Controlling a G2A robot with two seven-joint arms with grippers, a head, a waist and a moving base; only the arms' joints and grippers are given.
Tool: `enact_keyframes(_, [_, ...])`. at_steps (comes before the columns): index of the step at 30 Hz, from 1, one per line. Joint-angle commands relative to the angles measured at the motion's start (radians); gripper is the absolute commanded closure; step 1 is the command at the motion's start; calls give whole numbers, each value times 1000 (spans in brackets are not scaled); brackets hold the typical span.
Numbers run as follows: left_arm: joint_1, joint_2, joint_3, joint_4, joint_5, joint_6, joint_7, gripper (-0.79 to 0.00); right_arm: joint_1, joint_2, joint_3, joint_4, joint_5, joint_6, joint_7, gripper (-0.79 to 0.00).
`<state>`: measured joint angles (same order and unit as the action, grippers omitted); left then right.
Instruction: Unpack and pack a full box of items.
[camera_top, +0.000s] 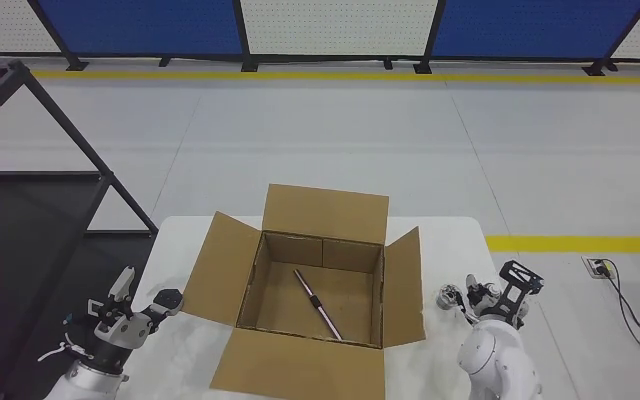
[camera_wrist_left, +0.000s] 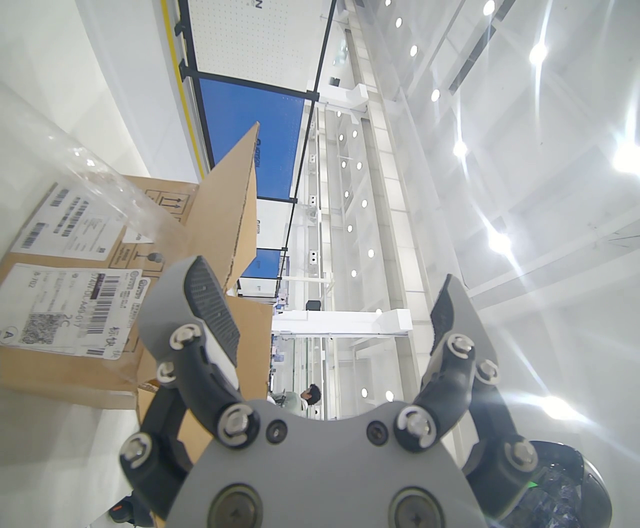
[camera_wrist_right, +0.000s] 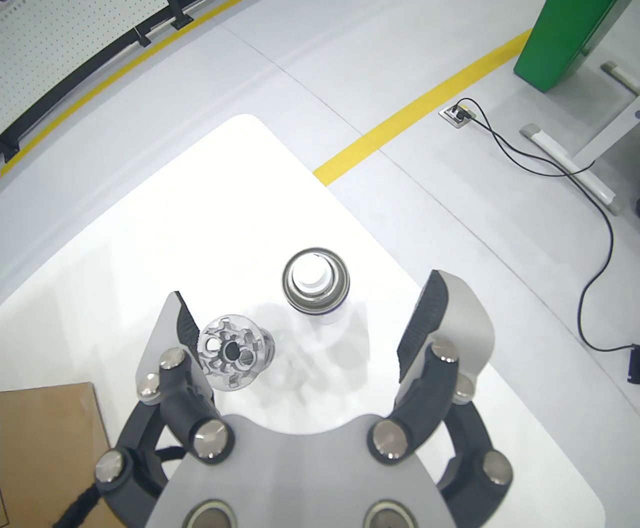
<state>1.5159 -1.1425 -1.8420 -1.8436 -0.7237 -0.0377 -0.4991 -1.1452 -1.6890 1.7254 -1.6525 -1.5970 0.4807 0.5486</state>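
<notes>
An open cardboard box (camera_top: 325, 215) stands mid-table with its flaps spread, and a thin metal rod (camera_top: 318, 304) lies slantwise on its floor. My right gripper (camera_wrist_right: 307, 320) is open above the table's right end. Under it stand a small metal can (camera_wrist_right: 316, 285) and a toothed metal spool (camera_wrist_right: 235, 352); the spool is close beside one finger, untouched. In the top view both items (camera_top: 458, 294) sit right of the box, next to the right gripper (camera_top: 500, 295). My left gripper (camera_wrist_left: 325, 300) is open and empty, pointing upward beside the box's labelled side (camera_wrist_left: 65, 320), at the table's left front (camera_top: 143, 295).
The white table (camera_top: 445, 240) ends with a rounded corner just beyond the can. A black metal rack (camera_top: 60, 140) stands to the left of the table. On the floor to the right are a yellow line (camera_wrist_right: 400, 112), a socket with a black cable (camera_wrist_right: 457, 112) and a green stand (camera_wrist_right: 565, 40).
</notes>
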Motion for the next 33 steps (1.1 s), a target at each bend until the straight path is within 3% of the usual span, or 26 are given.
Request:
enact_keyframes(1, [0, 0, 0, 0, 0, 0, 0, -785, 13, 2, -3, 30, -30, 10, 4, -785])
enact_keyframes(9, [0, 0, 0, 0, 0, 0, 0, -785, 49, 13, 10, 91, -45, -6, 38, -763])
enact_keyframes(11, [0, 0, 0, 0, 0, 0, 0, -785, 50, 15, 12, 96, -43, -8, 38, -622])
enact_keyframes(12, [0, 0, 0, 0, 0, 0, 0, -785, 51, 15, 13, 97, -42, -9, 38, -459])
enact_keyframes(13, [0, 0, 0, 0, 0, 0, 0, -785, 51, 16, 15, 98, -39, -9, 40, -379])
enact_keyframes(19, [0, 0, 0, 0, 0, 0, 0, -785, 50, 21, 19, 101, -28, -15, 43, -203])
enact_keyframes(23, [0, 0, 0, 0, 0, 0, 0, -785, 53, 24, 20, 106, -22, -16, 46, -18])
enact_keyframes(29, [0, 0, 0, 0, 0, 0, 0, -785, 40, 27, 18, 68, 11, -17, 24, 0])
enact_keyframes(33, [0, 0, 0, 0, 0, 0, 0, -785, 4, 24, 13, -38, 71, -1, -24, 0])
